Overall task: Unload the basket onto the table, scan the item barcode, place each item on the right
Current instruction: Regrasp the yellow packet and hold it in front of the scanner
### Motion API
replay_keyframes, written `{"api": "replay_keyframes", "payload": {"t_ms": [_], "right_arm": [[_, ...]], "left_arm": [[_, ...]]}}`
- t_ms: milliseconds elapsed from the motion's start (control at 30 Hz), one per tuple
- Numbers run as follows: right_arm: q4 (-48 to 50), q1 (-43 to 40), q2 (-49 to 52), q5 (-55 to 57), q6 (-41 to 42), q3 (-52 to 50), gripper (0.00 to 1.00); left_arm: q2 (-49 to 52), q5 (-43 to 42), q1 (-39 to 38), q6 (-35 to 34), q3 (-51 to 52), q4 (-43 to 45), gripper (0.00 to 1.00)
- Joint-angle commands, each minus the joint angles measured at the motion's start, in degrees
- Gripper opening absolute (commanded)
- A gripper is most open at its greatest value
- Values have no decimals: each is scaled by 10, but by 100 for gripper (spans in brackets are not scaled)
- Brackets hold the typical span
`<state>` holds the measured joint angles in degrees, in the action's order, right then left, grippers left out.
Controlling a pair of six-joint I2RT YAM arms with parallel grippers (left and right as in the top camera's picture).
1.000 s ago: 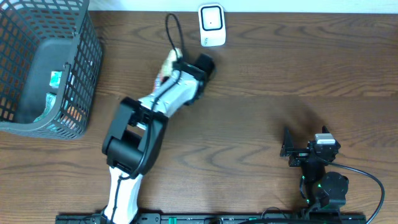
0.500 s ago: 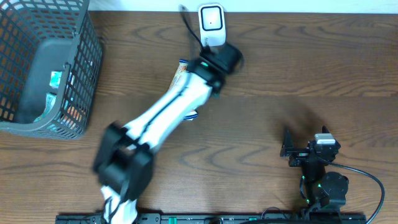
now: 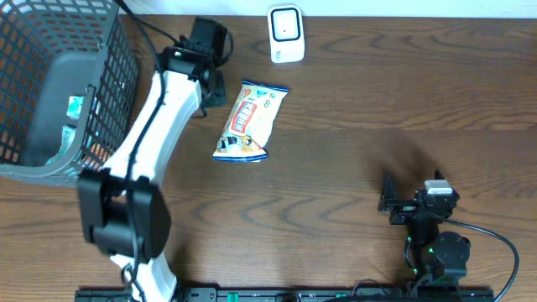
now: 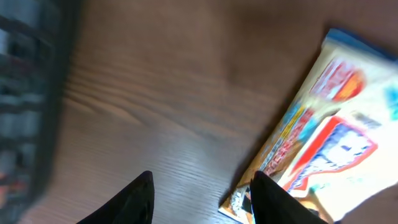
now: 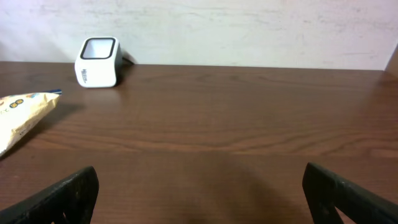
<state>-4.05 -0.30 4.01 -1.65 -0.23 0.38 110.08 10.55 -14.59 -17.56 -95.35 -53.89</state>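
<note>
The item, a white and orange snack packet (image 3: 247,123), lies flat on the table just below the white barcode scanner (image 3: 285,33). My left gripper (image 3: 213,87) hovers to the packet's left, between it and the basket, open with bare wood and the packet's corner between its fingers. In the left wrist view the packet (image 4: 329,137) fills the right side, its corner beside the right fingertip, and the gripper (image 4: 202,196) holds nothing. My right gripper (image 3: 387,199) rests near the front right, wide open and empty. In its wrist view the gripper (image 5: 199,199) faces bare table, with the scanner (image 5: 97,62) and the packet's end (image 5: 22,115) off to the left.
A grey wire basket (image 3: 59,92) with several items inside stands at the far left, close to my left arm; it shows as a blur (image 4: 25,93) in the left wrist view. A black cable loops from the left wrist back down along the left arm.
My left gripper opened and let go of the packet, which now lies below the scanner. The left arm swung from the scanner to the left, toward the basket. The right arm has not moved.
</note>
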Motion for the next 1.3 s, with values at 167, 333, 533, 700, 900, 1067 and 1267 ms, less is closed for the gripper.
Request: {"api": "replay_keyframes", "payload": {"t_ms": [167,333,533,700,900,1067,1267], "right_arm": [[-2,-3,-2,0,6,-1,99],[-2,-3,-2,0,6,-1,99],[-2,-3,-2,0,6,-1,99],[-2,-3,-2,0,6,-1,99],[-2,-3,-2,0,6,-1,99],[-2,-3,-2,0,6,-1,99],[-2,-3,-2,0,6,-1,99]], "left_arm": [[101,-104,-20,-13,5,17,49],[150,-218,-46,-42,5,31,47],[152,-329,-103,-59,3,93,45],[151,-287,-152,-84,-17,137,45],[125,-272,-140,-80,-26,151,45],[82,-213,-126,-23,-26,206,44],[90,39,-125,-20,-24,261,44]]}}
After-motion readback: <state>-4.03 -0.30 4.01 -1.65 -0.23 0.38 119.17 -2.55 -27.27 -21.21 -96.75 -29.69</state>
